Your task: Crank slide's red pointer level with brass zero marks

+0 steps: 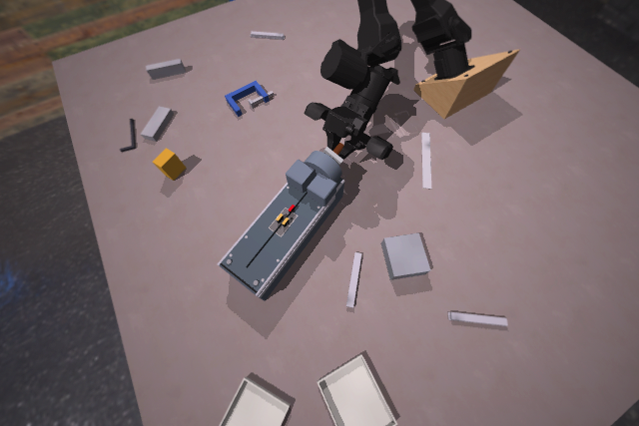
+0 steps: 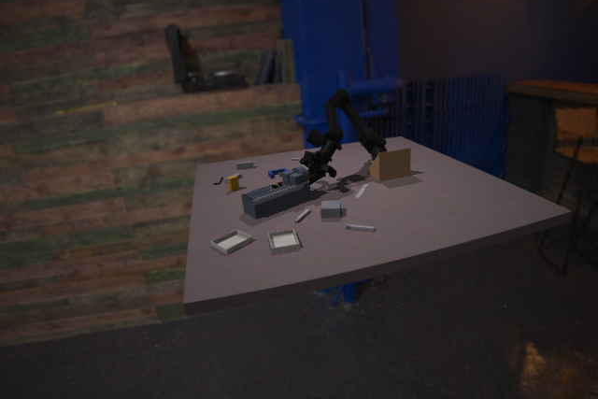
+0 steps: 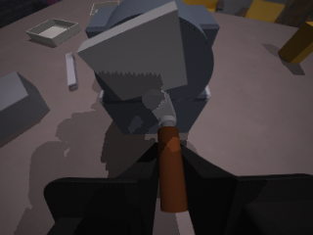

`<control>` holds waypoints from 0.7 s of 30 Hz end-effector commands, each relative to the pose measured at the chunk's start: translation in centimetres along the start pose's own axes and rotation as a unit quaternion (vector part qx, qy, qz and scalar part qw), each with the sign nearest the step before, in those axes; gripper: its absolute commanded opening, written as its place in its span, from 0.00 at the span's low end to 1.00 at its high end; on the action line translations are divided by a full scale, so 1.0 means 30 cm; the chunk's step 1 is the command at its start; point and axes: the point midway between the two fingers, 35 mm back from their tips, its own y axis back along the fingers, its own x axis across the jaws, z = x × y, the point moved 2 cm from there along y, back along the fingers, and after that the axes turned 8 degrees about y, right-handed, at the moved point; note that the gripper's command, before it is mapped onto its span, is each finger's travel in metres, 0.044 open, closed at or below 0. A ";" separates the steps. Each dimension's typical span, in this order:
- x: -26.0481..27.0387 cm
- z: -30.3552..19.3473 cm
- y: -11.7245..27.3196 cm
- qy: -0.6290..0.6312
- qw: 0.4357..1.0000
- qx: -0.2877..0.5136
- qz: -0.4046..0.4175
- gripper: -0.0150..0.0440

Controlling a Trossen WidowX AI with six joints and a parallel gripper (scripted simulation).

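Clamped on the crank's brown handle (image 1: pixel 338 149) (image 3: pixel 171 168), the claw (image 1: pixel 342 149) (image 3: pixel 166 146) has the red pointer (image 1: pixel 292 208) beyond, short of the brass marks (image 1: pixel 283 218).

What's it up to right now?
Black gripper shut on orange-brown cylindrical crank handle; small red pointer short of level with the two brass marks, on the crank side; nothing blocking pointer's slot visible.

Matte black jointed arm (image 1: pixel 372 9) (image 2: pixel 332 117), long angular links; blunt black cylinder (image 1: pixel 342 64) near wrist; dark rounded knobs flanking gripper (image 1: pixel 342 149) (image 2: pixel 310 176) (image 3: pixel 166 146).
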 end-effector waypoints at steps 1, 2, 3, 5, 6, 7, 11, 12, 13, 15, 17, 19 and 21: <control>0.028 -0.003 -0.007 0.004 1.000 0.000 0.012 0.25; 0.029 -0.003 -0.007 0.004 1.000 0.000 0.012 0.25; 0.030 -0.003 -0.007 0.004 1.000 0.000 0.012 0.25; 0.032 -0.003 -0.006 0.004 1.000 0.000 0.012 0.25; 0.033 -0.003 -0.006 0.004 1.000 0.000 0.012 0.25; 0.034 -0.003 -0.006 0.004 1.000 0.000 0.012 0.25; 0.038 -0.002 -0.006 0.004 1.000 0.000 0.012 0.25; 0.038 -0.002 -0.006 0.004 1.000 0.000 0.012 0.25; 0.039 -0.002 -0.006 0.004 1.000 0.000 0.012 0.25; 0.041 -0.002 -0.006 0.004 1.000 0.000 0.012 0.25; 0.043 -0.001 -0.005 0.004 1.000 0.000 0.012 0.25; 0.044 -0.001 -0.005 0.004 1.000 0.000 0.012 0.25; 0.046 0.000 -0.005 0.004 1.000 0.000 0.012 0.25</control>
